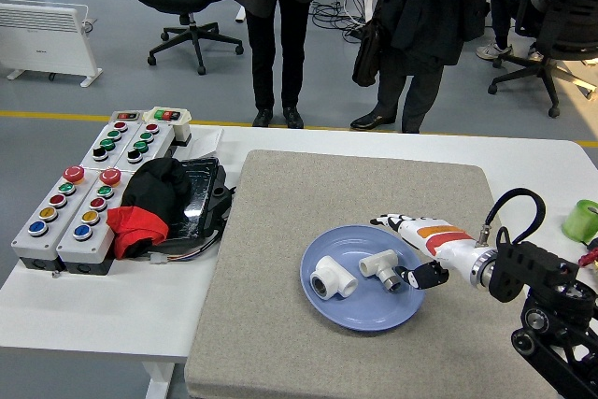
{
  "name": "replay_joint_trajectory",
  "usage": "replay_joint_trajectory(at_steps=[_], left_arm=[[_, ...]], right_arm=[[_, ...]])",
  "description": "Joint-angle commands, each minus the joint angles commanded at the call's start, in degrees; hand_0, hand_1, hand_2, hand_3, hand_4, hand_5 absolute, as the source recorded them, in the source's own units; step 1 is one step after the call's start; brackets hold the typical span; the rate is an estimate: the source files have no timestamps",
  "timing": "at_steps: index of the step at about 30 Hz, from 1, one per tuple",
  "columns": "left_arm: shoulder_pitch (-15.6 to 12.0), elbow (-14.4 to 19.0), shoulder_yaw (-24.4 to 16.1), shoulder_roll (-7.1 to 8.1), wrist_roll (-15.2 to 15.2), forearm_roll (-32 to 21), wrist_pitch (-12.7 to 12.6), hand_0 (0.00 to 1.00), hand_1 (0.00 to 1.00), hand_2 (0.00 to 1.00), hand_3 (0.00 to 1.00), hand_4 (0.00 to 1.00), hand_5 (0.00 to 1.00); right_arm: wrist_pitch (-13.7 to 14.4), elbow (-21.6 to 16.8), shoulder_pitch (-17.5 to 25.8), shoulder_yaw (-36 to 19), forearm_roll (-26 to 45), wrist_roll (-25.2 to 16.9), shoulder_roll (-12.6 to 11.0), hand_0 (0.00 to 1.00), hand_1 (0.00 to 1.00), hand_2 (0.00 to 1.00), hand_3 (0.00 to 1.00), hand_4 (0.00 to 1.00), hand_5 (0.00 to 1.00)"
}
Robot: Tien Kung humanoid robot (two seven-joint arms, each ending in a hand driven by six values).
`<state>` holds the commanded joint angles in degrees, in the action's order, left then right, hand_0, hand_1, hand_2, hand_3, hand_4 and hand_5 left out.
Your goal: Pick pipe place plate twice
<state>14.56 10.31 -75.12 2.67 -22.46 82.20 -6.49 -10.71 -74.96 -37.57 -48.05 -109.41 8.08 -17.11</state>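
Observation:
Two white pipe fittings lie on the blue plate (348, 313) in the middle of the grey mat. The larger fitting (333, 277) rests at the plate's left, and the smaller tee-shaped fitting (379, 265) sits right of centre. My right hand (411, 251), white with an orange stripe, reaches in from the right and hovers at the plate's right rim, just beside the tee fitting. Its fingers are relaxed and hold nothing. The left arm does not show.
Grey button boxes (79, 195) with coloured buttons stand at the table's left, beside a black and red cloth (149, 203) on a black tray. A green object (582, 220) sits at the right edge. Two people (346, 25) stand beyond the far edge.

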Motion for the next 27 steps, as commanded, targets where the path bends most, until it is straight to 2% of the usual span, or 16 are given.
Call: replay_joint_trajectory(at_steps=[3,5,6,11,12,17,18,23,24,27], left_arm=[[0.0,0.0,0.0,0.0,0.0,0.0,0.0,0.724,0.746,0.701,0.646,0.394,0.998],[0.0,0.0,-0.1,-0.01,0.0,0.2,0.0,0.724,0.746,0.701,0.646,0.394,0.998],[0.0,0.0,-0.1,0.0,0.0,0.2,0.0,0.723,0.746,0.701,0.646,0.394,0.998],[-0.1,0.0,-0.2,0.01,0.0,0.3,0.0,0.723,0.746,0.701,0.646,0.394,0.998],[-0.1,0.0,-0.2,0.01,0.0,0.4,0.1,0.723,0.746,0.701,0.645,0.394,0.998],[-0.3,0.0,-0.4,-0.04,-0.1,0.8,0.1,0.723,0.746,0.701,0.645,0.394,0.998],[-0.3,0.0,-0.4,-0.06,-0.1,0.8,0.1,0.723,0.746,0.701,0.646,0.394,0.998],[-0.4,0.0,-0.5,-0.04,0.0,1.2,0.2,0.723,0.746,0.701,0.646,0.394,0.998],[-0.4,0.0,-0.5,-0.04,0.0,1.2,0.2,0.723,0.746,0.701,0.646,0.394,0.998],[-0.5,0.0,-0.6,0.0,0.0,1.4,0.2,0.723,0.746,0.701,0.646,0.394,0.998]], right_arm=[[0.9,-1.4,0.7,-2.5,1.6,-0.5,-0.2,0.938,0.883,0.998,0.984,0.639,0.198],[4.8,-2.3,1.8,-5.0,5.6,-2.1,-0.4,0.938,0.883,0.998,0.984,0.639,0.198],[6.5,-2.4,2.0,-5.5,7.7,-2.7,-0.5,0.9,0.843,0.981,0.943,0.644,0.234],[16.3,-2.4,4.7,-9.5,19.1,-7.1,-0.5,0.9,0.843,0.981,0.943,0.644,0.234],[18.3,-2.6,5.8,-10.9,22.1,-8.4,-0.6,0.857,0.836,0.961,0.912,0.635,0.285],[19.5,-3.4,9.1,-14.5,33.6,-10.1,-0.5,0.857,0.836,0.961,0.912,0.635,0.285],[19.6,-3.5,10.1,-15.6,35.9,-10.1,-0.3,0.84,0.821,0.928,0.891,0.605,0.369],[19.1,-3.4,15.1,-22.5,47.9,-9.5,0.9,0.84,0.821,0.928,0.891,0.605,0.369],[19.1,-3.3,15.6,-23.4,50.1,-9.5,1.1,0.818,0.798,0.889,0.856,0.594,0.498],[19.4,-3.2,18.5,-27.6,57.9,-10.9,1.9,0.818,0.798,0.889,0.856,0.594,0.498]])
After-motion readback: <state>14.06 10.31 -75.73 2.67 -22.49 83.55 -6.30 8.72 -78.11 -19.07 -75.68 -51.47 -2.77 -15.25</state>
